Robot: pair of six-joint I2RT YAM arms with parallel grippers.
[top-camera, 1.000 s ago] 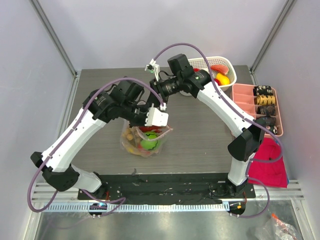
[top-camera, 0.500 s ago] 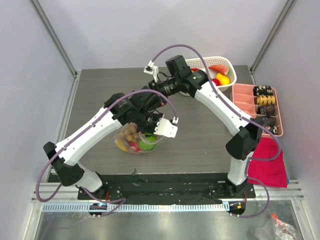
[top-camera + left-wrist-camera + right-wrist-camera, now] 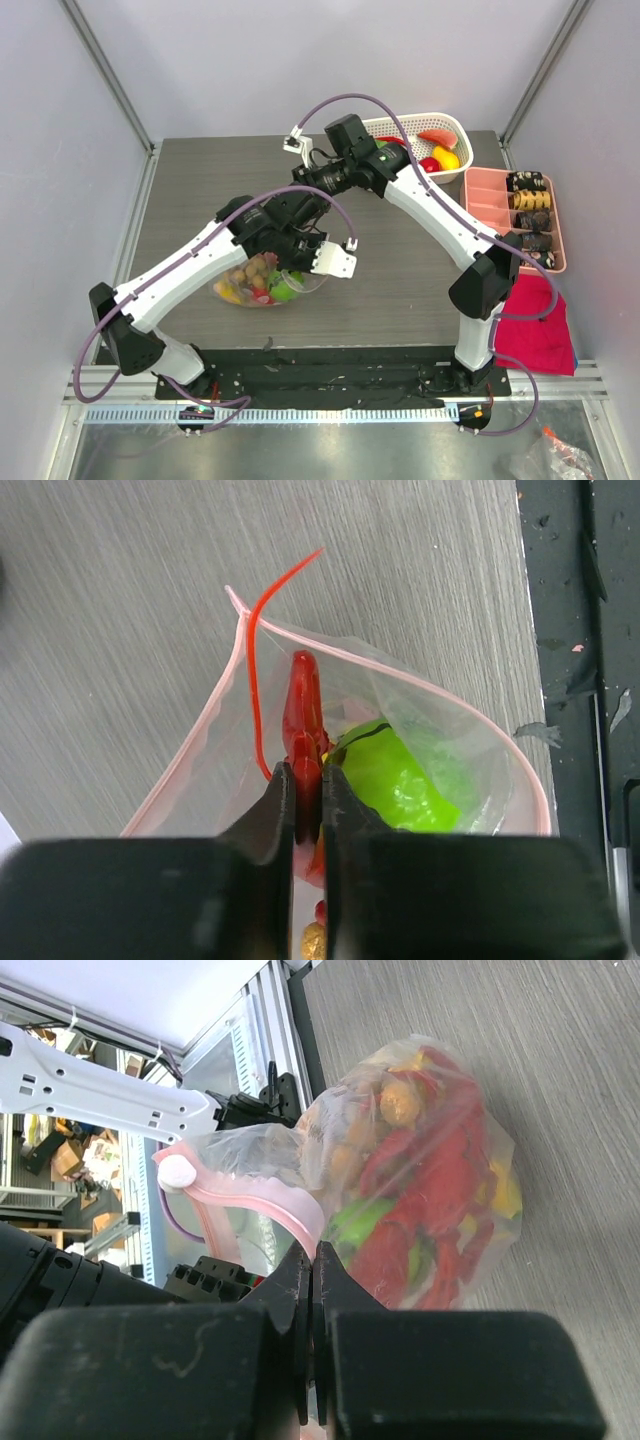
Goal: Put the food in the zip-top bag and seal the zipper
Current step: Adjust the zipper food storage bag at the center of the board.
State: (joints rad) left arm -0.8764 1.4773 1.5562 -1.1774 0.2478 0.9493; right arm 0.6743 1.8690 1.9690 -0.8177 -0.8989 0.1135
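Note:
The clear zip-top bag [image 3: 250, 287] lies near the table's front, holding the food: a green round fruit [image 3: 395, 780], red chillies [image 3: 430, 1185] and a brown berry cluster [image 3: 262, 268]. My left gripper [image 3: 308, 770] is shut on a red piece inside the bag's mouth. The thin red feeler [image 3: 262, 610] curls up beside it. My right gripper [image 3: 313, 1250] is shut on the bag's pink mouth strip [image 3: 255, 1195]. In the top view the left gripper [image 3: 290, 266] and the right gripper [image 3: 308, 194] sit close together above the bag.
A white lattice basket [image 3: 408, 124] at the back right holds red and yellow toy food [image 3: 445, 157]. A pink compartment tray [image 3: 487, 200] with dark brown items stands at the right edge. A red cloth [image 3: 540, 330] lies at the front right.
The left arm has swung round and lowered, and the bag has shifted left and flattened toward the table's front. The right gripper has barely moved, still pinching the strip.

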